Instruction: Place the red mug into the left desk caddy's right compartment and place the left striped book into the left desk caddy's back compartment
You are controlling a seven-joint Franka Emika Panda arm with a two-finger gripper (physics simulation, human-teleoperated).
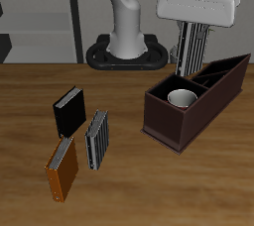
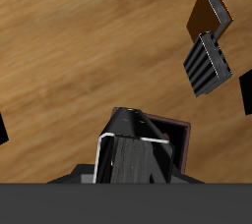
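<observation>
The left desk caddy (image 1: 169,121) is a long dark maroon box lying slantwise on the table. The red mug (image 1: 182,98) stands inside its right compartment, the large square section, and mostly its white inside shows. My gripper (image 1: 195,27) is shut on the left striped book (image 1: 193,47), which hangs upright just above the caddy's back compartment (image 1: 220,71). In the wrist view the held striped book (image 2: 130,157) fills the middle, with a bit of the caddy (image 2: 180,136) behind it. The fingertips show on either side of the book.
A second striped book (image 1: 96,139) (image 2: 207,63) leans on the table, well away from the caddy. Beside it are a black book (image 1: 67,111) and an orange book (image 1: 62,168) (image 2: 209,10). The robot's base (image 1: 127,47) stands behind them.
</observation>
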